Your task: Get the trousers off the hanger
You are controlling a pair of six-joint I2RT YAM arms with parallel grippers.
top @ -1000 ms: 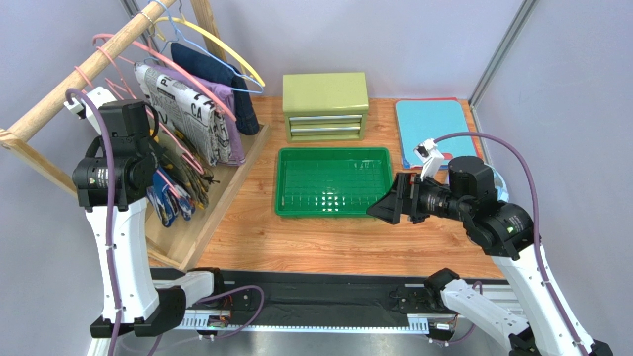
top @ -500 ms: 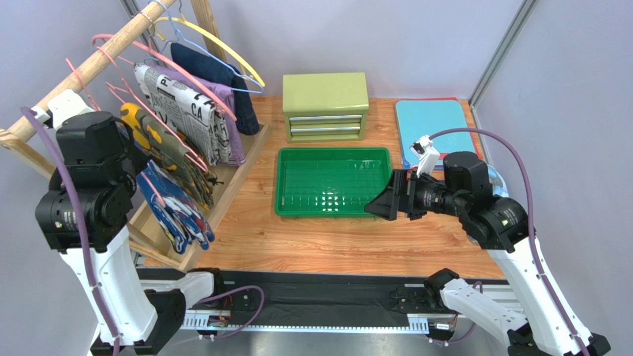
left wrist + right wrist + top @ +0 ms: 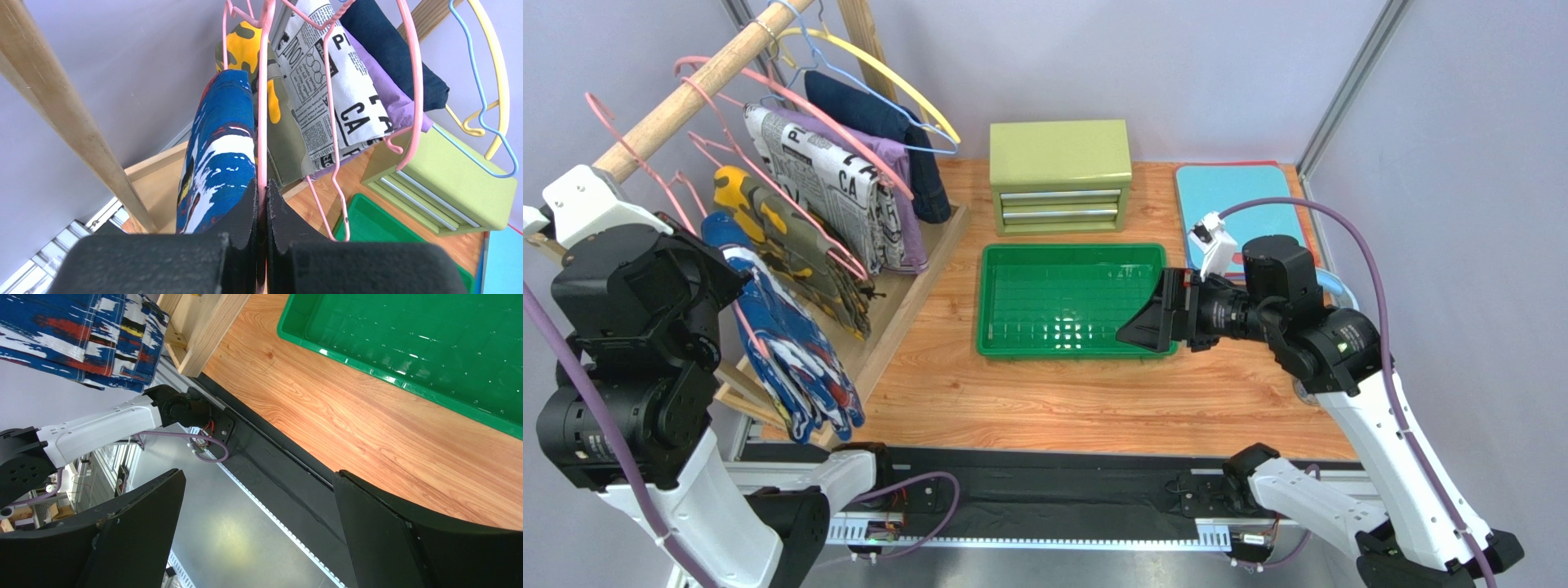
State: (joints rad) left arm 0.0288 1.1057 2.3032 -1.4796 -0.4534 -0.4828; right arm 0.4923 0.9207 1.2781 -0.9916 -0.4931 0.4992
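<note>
The trousers (image 3: 787, 355), blue with white, navy and red splotches, hang folded over the pink wire hanger (image 3: 263, 116) at the near end of the rack. My left gripper (image 3: 262, 184) is shut on that hanger's wire, with the trousers (image 3: 218, 147) just left of its fingers. From above, the left wrist hides those jaws. My right gripper (image 3: 1143, 328) hovers open and empty over the table's near edge by the green tray, pointing left. In the right wrist view its fingers (image 3: 258, 473) stand wide apart, and the trousers (image 3: 80, 331) show at the top left.
The wooden rail (image 3: 683, 92) also carries a camouflage garment (image 3: 787, 239), a newspaper-print garment (image 3: 830, 184), a navy one and a yellow hanger (image 3: 903, 92). A green tray (image 3: 1073, 355) lies mid-table, an olive drawer box (image 3: 1060, 175) behind it, a blue board (image 3: 1241, 202) at the back right.
My left arm has swung back toward the near left, drawing the hanger and trousers out from the other garments. My right gripper has drifted slightly left, still open.
</note>
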